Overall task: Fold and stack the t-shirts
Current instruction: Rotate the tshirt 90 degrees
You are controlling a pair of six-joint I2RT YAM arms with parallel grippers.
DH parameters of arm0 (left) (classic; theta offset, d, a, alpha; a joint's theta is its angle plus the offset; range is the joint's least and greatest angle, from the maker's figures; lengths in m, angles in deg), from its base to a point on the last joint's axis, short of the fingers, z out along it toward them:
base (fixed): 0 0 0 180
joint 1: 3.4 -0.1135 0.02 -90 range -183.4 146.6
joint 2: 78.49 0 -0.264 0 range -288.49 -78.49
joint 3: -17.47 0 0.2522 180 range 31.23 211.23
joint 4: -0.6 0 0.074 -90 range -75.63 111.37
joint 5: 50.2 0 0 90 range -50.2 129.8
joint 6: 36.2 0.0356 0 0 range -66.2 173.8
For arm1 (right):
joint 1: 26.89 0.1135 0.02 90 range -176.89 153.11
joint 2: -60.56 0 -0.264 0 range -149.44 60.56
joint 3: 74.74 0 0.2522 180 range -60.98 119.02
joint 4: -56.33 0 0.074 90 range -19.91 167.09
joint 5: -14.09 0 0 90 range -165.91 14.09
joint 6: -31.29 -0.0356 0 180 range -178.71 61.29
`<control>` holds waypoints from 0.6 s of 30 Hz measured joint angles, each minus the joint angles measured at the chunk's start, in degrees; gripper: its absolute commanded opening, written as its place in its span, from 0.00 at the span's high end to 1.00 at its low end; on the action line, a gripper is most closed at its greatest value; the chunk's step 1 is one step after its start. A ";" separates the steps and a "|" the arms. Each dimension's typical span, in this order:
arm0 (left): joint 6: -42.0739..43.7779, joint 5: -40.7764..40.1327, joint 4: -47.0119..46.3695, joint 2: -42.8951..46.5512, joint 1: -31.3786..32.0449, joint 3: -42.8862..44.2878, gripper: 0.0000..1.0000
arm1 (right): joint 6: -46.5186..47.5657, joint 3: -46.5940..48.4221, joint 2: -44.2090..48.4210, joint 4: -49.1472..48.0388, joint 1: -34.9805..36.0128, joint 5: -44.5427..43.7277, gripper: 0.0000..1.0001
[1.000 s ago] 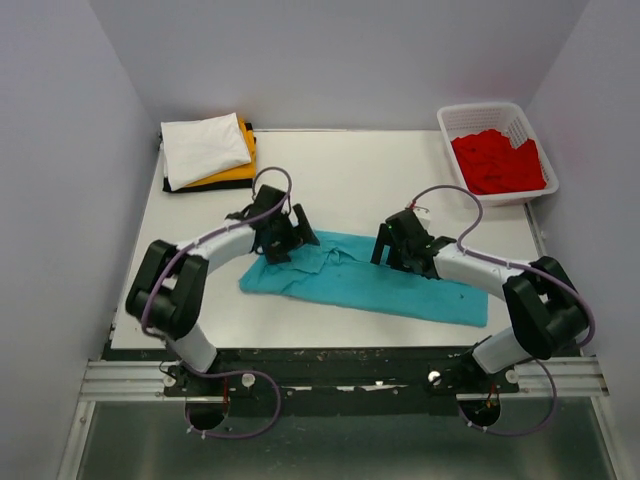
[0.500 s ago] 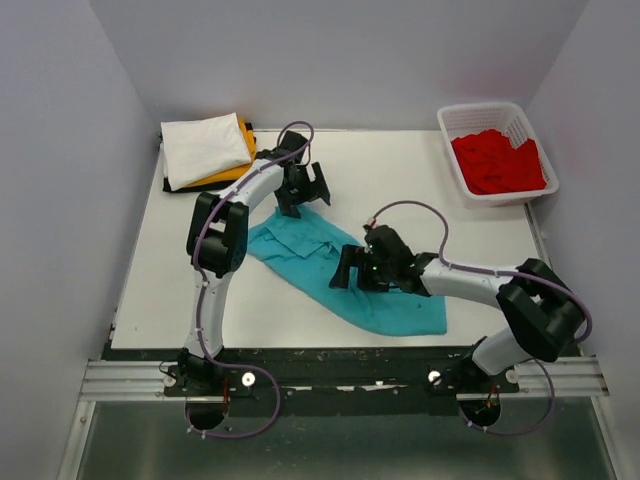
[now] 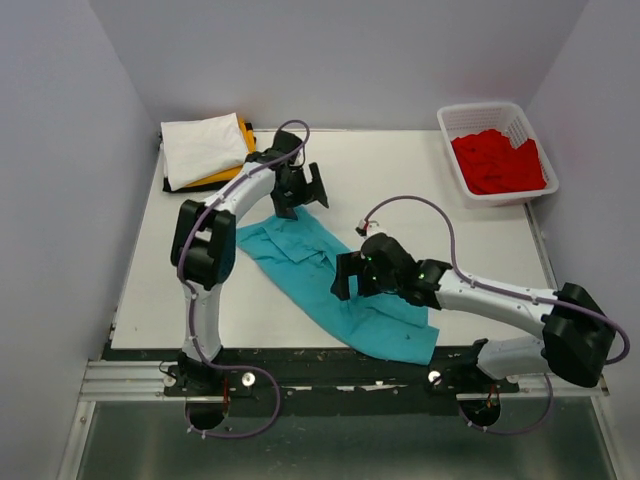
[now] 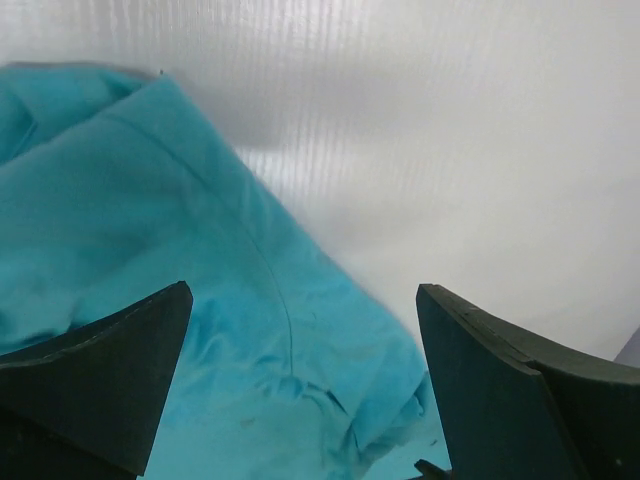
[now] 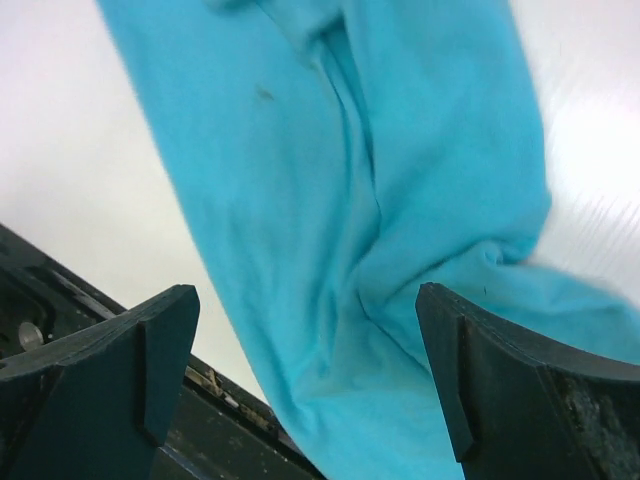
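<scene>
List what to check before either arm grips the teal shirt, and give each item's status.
1. Left gripper open and empty: ok.
2. Right gripper open and empty: ok.
3. Teal shirt lying flat: not ok, it is creased and bunched.
4. Shirt fully on the table: not ok, its near end overlaps the front edge.
5. Folded stack apart from both arms: ok.
6. Where the sleeves lie: cannot tell.

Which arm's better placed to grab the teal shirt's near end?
Right. The right pincer hovers open over the middle of the teal t-shirt, close to that end; the left pincer is open over the far end.
</scene>
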 measured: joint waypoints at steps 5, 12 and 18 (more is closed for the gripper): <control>0.48 -5.05 -3.69 18.43 0.02 -9.81 0.01 | 10.03 2.75 2.45 -6.82 -0.04 -1.18 0.00; -4.94 -21.33 -12.26 60.81 -0.11 -39.67 0.01 | 15.82 23.69 -18.49 -10.23 -1.66 0.48 0.00; -13.49 -27.67 -14.51 83.71 -0.42 -69.24 0.01 | 19.58 43.47 -39.45 -9.20 -3.17 3.91 0.00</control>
